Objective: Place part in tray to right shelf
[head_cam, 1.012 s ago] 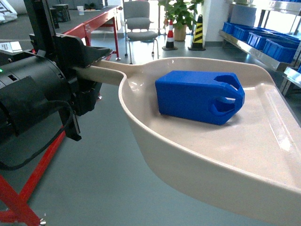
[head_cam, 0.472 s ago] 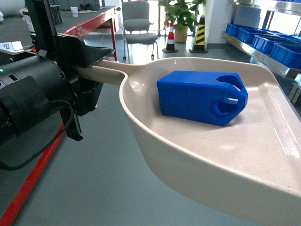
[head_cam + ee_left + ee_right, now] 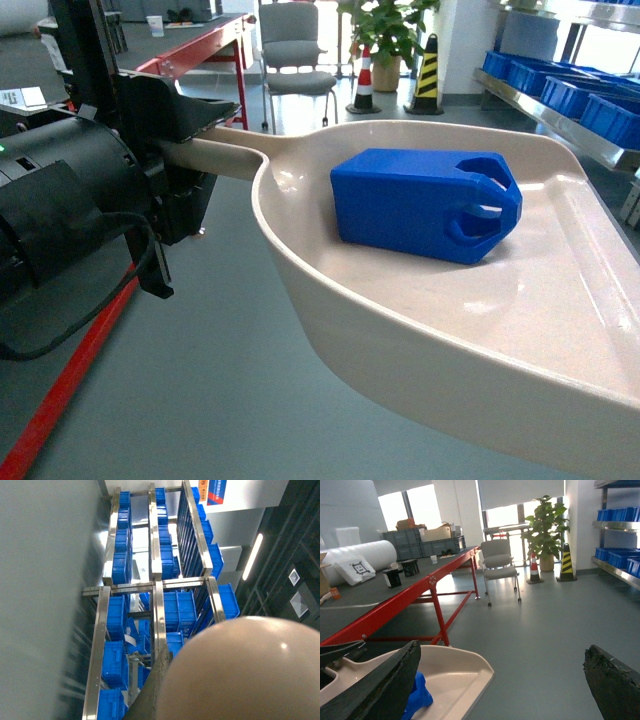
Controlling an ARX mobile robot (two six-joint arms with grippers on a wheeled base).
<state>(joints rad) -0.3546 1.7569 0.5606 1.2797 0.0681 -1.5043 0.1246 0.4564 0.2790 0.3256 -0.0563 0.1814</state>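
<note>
Transit phase: the left gripper is clamped on the thin wall at the narrow end of the cream dustpan-shaped tray, holding it clear of the floor. The blue part lies on its side near the middle of the tray, notched end toward the tray's open lip and touching neither rim. The right gripper carries nothing, its dark fingers spread wide beside the tray. Beyond the tray's far rim stands a stainless-steel shelf loaded with blue crates; the left wrist view shows the same racking past the tray's underside. Judged best practice: keep the tray level, lip never lowest, and turn the base gently, since the unrestrained part would likely slide. Signage above the racking is too small to read; no other legible writing appears
</note>
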